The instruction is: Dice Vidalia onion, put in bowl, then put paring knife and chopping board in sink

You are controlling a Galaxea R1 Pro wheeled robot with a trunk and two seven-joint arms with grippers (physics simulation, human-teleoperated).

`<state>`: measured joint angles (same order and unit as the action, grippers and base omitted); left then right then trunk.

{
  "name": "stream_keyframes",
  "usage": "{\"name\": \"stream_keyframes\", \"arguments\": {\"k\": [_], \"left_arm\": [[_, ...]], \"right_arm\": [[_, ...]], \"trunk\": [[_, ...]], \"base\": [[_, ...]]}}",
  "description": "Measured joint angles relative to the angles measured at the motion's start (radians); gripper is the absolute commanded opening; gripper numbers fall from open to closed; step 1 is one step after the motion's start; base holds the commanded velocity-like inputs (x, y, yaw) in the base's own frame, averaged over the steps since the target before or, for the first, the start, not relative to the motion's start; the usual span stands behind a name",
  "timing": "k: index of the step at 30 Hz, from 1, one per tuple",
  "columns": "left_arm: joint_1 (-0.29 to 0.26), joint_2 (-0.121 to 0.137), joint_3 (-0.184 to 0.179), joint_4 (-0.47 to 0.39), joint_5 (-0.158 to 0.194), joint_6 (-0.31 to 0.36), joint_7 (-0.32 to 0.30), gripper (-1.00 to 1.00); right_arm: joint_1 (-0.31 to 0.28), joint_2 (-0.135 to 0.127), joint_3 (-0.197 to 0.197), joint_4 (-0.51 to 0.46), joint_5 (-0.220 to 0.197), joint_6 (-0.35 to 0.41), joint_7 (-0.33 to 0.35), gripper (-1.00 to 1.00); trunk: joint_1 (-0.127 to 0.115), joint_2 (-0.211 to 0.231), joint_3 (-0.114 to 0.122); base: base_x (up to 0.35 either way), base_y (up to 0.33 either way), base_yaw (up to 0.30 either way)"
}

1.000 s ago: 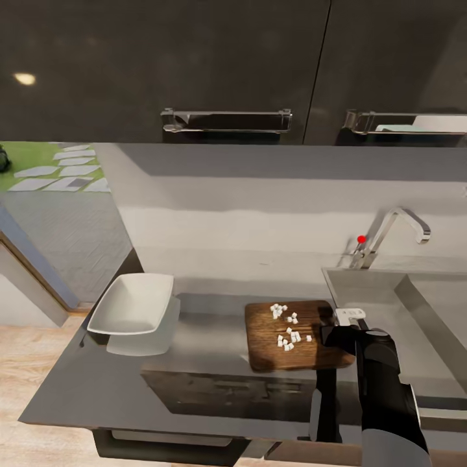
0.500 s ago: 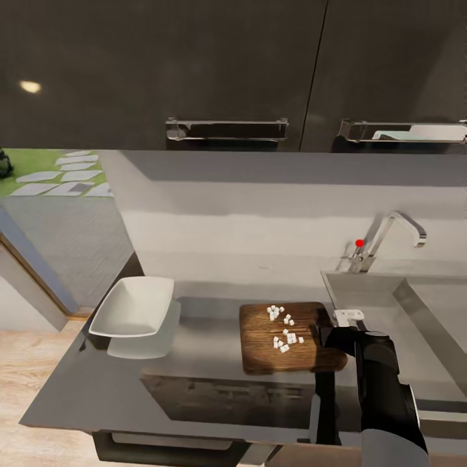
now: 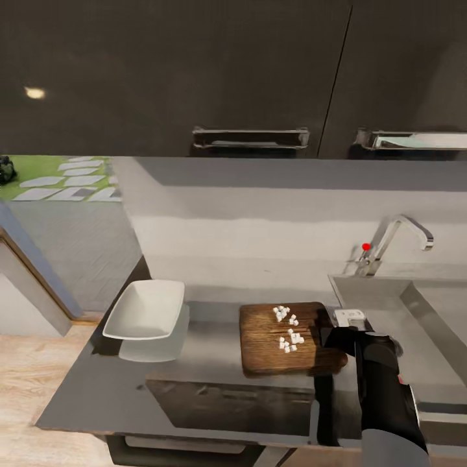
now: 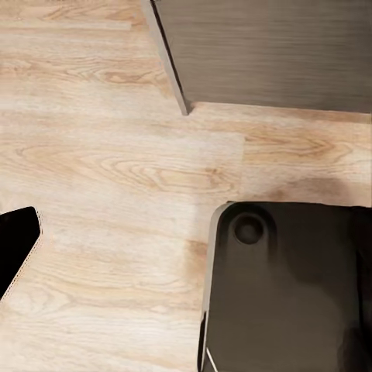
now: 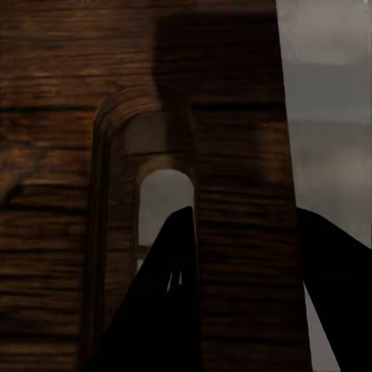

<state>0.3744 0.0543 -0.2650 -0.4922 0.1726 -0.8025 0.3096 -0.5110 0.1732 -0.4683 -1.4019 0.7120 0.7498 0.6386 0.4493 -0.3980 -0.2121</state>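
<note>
The chopping board (image 3: 266, 347) is held just above the countertop (image 3: 194, 366) just left of the sink (image 3: 383, 298). Several small white cubes of diced Vidalia onion (image 3: 288, 331) sit on it. My right gripper (image 3: 349, 322) is shut on the board's handle end. In the right wrist view one finger (image 5: 167, 294) goes through the slot and the other stands outside the board (image 5: 240, 139). The white bowl (image 3: 146, 310) stands at the counter's left end. The paring knife shows only as a sliver of red handle in the sink, just right of my right arm. One dark finger (image 4: 15, 240) of my left gripper shows far out at the picture's edge, over wooden floor.
A curved chrome tap (image 3: 395, 233) with a red dot stands behind the sink. Dark wall cabinets (image 3: 227, 71) hang above the counter. A doorway to the outside opens at far left. The robot's dark base (image 4: 287, 287) stands on the floor.
The view has shifted. My right gripper and the board it holds are now slightly further from the sink and nearer the bowl. The onion cubes stay on the board.
</note>
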Motion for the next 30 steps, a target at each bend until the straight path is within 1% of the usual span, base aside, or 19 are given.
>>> {"name": "stream_keyframes", "arguments": {"k": [4, 19, 30], "left_arm": [[0.0, 0.0, -0.001, 0.0, 0.0, 0.0, 0.0, 1.0], [0.0, 0.0, 0.0, 0.0, 0.0, 0.0, 0.0, 1.0], [0.0, 0.0, -0.001, 0.0, 0.0, 0.0, 0.0, 1.0]], "right_arm": [[0.0, 0.0, 0.0, 0.0, -0.003, 0.001, 0.0, -1.0], [0.0, 0.0, 0.0, 0.0, 0.0, 0.0, -0.001, -1.0], [0.0, 0.0, 0.0, 0.0, 0.0, 0.0, -0.002, -1.0]], "trunk": [[0.0, 0.0, 0.006], [0.0, 0.0, 0.03], [0.0, 0.0, 0.047]], "base": [[0.0, 0.224, 0.0], [0.0, 0.013, 0.0], [0.0, 0.233, 0.0]]}}
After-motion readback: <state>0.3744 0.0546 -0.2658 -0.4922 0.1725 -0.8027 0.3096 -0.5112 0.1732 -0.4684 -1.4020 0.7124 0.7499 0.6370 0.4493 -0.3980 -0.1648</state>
